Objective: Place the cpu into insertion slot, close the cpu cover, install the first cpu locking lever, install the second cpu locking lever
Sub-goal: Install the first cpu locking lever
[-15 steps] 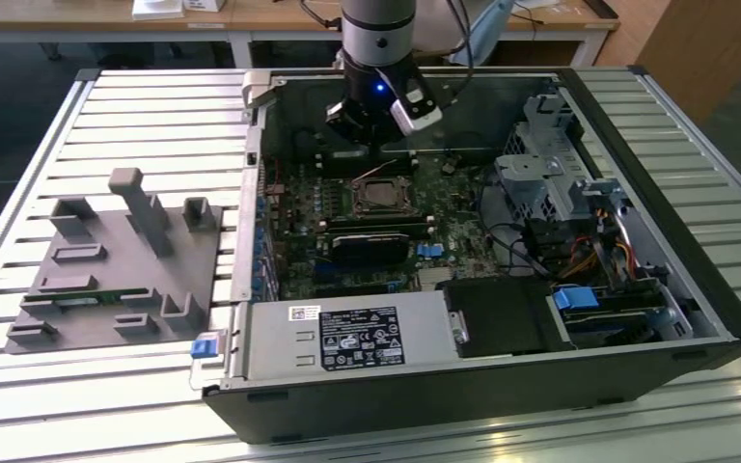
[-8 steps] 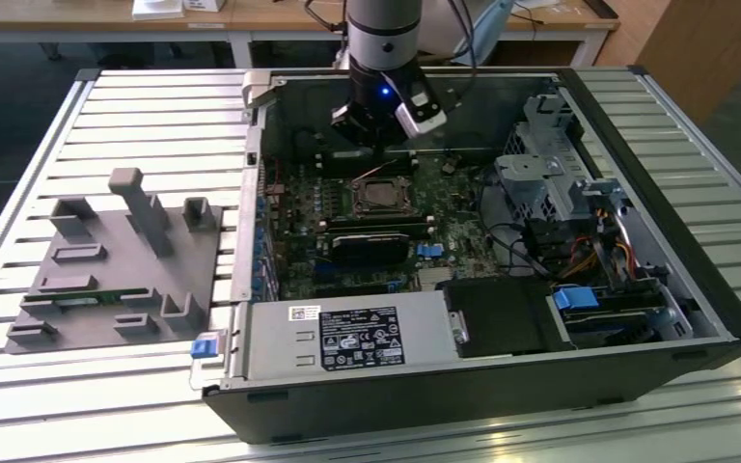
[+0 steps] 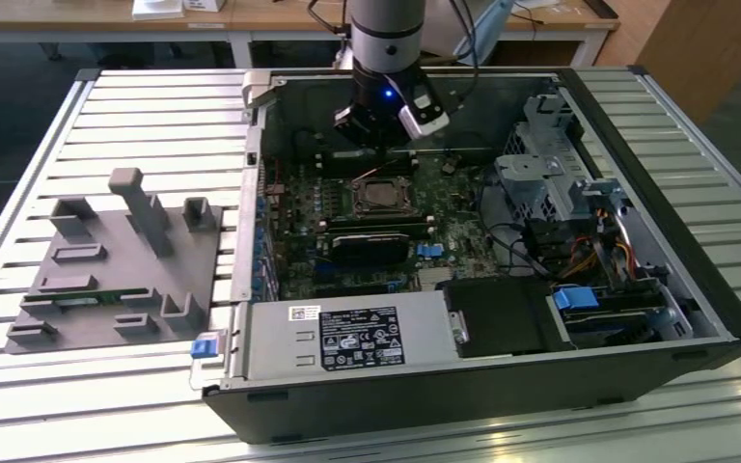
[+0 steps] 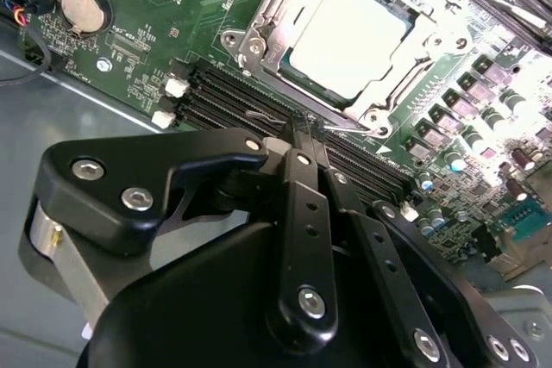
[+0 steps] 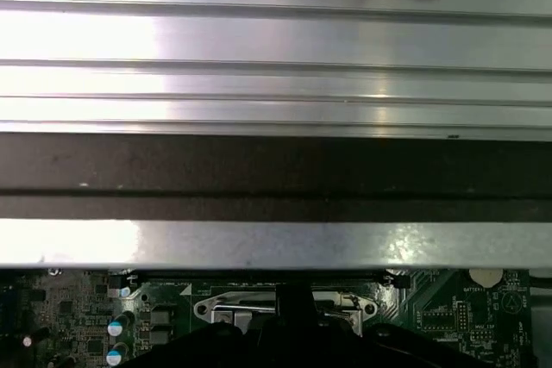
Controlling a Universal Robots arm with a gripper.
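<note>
The cpu [image 4: 349, 34] lies flat in the insertion slot [image 4: 285, 59] on the green motherboard, its pale metal top showing. The silvery cpu cover [image 4: 259, 36] is folded down around it. My gripper [image 4: 309, 127] is shut, its black fingertips together at the socket's edge, right at a thin wire locking lever [image 4: 349, 125] that runs along that side. I cannot tell whether the tips pinch the wire. In the exterior view the gripper [image 3: 377, 143] hangs just behind the socket [image 3: 377, 198] inside the open computer case. In the first wrist view the gripper [image 5: 295, 301] stands in front of the cover [image 5: 233, 306].
Long black memory slots [image 4: 233, 96] run beside the socket under my fingers. The case walls [image 3: 628, 154], drive cage [image 3: 538, 178] and cables [image 3: 577, 256] crowd the exterior view's right. A power supply [image 3: 344, 338] sits at the front. A grey fixture [image 3: 113, 260] rests on the slatted table.
</note>
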